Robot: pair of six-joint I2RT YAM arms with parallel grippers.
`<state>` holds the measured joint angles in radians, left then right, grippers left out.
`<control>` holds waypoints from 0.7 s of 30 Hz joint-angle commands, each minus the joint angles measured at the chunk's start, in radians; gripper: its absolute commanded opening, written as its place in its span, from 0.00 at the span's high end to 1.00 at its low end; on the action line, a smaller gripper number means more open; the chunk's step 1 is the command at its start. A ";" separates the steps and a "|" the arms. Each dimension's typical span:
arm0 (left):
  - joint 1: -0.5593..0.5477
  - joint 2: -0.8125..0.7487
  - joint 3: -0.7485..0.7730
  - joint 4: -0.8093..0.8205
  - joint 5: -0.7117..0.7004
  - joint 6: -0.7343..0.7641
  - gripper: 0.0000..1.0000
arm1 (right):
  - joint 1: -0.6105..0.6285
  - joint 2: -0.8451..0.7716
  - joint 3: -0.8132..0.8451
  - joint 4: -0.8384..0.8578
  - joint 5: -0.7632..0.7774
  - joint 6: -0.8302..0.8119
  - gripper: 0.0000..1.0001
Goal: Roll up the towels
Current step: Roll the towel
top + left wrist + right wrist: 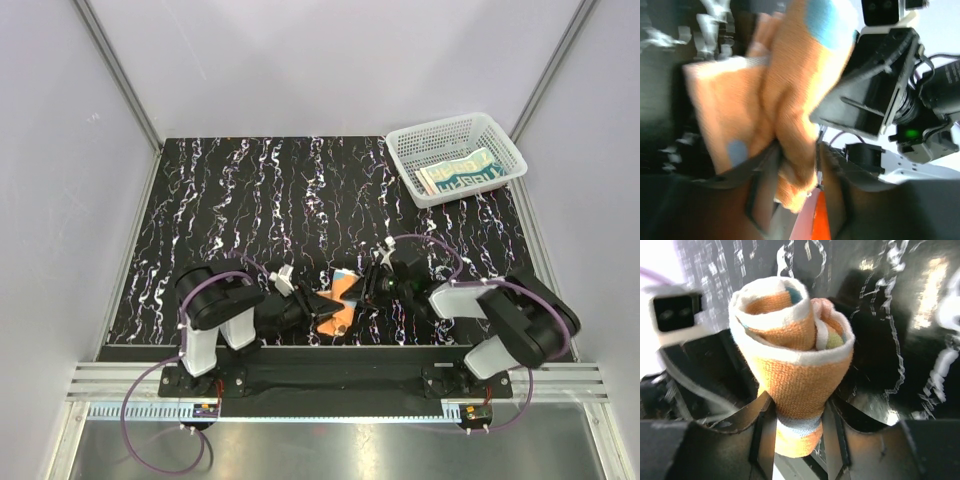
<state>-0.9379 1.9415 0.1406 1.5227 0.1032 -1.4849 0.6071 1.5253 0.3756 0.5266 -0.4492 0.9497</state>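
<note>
We see a black tabletop (240,200) veined with white marbling, closed in by pale grey walls (300,60) with slim metal posts in the far corners, and a ribbed metal rail (330,388) running along the near edge where both arms are bolted. In the far right corner sits a white mesh basket (400,142), and the cream towel (460,172) with teal lettering lies folded inside it. The orange towel (340,302) is near the front edge at the middle of the table, between the two arms. The right gripper (797,422) pinches the lower end of it, a tight roll with a white edge spiralling at the top and blue and yellow-green patches peeking out. The left gripper (797,162) has the same cloth lying between its fingers, but that view is smeared and tilted, so we cannot tell whether it is clamped or loose there. From above, both grippers and their wrists cover part of the towel, leaving much of its orange and blue cloth in view, and the basket lettering is only partly readable.
</note>
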 commanded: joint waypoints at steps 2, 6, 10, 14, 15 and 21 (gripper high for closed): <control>-0.019 -0.111 -0.039 -0.147 0.082 0.156 0.50 | -0.003 -0.163 0.149 -0.471 0.289 -0.129 0.99; -0.032 -0.277 0.022 -0.466 0.053 0.248 0.47 | -0.003 -0.201 0.233 -0.684 0.365 -0.163 1.00; -0.126 -0.453 0.242 -0.992 -0.098 0.399 0.47 | 0.003 -0.206 0.252 -0.787 0.415 -0.155 1.00; -0.251 -0.520 0.435 -1.408 -0.395 0.531 0.46 | 0.020 -0.189 0.278 -0.890 0.487 -0.137 1.00; -0.272 -0.513 0.462 -1.441 -0.428 0.544 0.45 | 0.025 -0.182 0.296 -0.907 0.498 -0.134 1.00; -0.403 -0.383 0.689 -1.625 -0.638 0.649 0.38 | 0.048 -0.113 0.374 -1.036 0.547 -0.129 1.00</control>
<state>-1.3052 1.4940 0.7334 0.0967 -0.3420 -0.9428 0.6407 1.3838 0.7166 -0.3653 -0.0006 0.8299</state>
